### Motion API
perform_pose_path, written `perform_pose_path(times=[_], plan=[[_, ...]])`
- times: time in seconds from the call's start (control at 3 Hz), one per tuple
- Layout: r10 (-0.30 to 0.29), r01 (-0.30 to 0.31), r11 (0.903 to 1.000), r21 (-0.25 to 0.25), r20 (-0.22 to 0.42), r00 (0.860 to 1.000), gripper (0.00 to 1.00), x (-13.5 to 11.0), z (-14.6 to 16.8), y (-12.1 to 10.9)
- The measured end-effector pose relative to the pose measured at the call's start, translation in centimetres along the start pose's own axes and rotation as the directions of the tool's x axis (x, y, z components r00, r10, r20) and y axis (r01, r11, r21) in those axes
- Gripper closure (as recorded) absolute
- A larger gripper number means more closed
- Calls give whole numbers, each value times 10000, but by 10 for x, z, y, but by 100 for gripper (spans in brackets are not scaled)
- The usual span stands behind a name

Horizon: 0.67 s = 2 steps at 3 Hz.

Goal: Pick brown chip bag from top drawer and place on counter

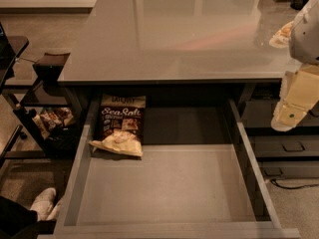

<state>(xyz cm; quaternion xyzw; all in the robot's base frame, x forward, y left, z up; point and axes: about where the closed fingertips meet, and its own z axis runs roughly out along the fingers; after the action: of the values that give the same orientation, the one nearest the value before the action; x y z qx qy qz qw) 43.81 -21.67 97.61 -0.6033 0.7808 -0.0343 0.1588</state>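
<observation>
The brown chip bag lies flat in the far left corner of the open top drawer, with its "Sea Salt" print facing up and its pale bottom end toward the front. The grey counter spans the view above the drawer. My gripper hangs at the right edge of the view, beyond the drawer's right wall and higher than the counter top. It is far from the bag and holds nothing that I can see.
A small black side shelf stands at the left, with reddish snack packets below it. Dark drawer fronts with handles are at the right under my arm. A white shoe is at the bottom left. A pale finger of my gripper is over the counter's right side.
</observation>
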Motion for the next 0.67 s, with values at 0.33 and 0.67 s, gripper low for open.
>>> perform_pose_path(times=[0.33,0.67], plan=[[1,-1,10000,-1,2,10000,0,0,0,0],[180,-173,9996,-229,332,9993,0,-5,36,7]])
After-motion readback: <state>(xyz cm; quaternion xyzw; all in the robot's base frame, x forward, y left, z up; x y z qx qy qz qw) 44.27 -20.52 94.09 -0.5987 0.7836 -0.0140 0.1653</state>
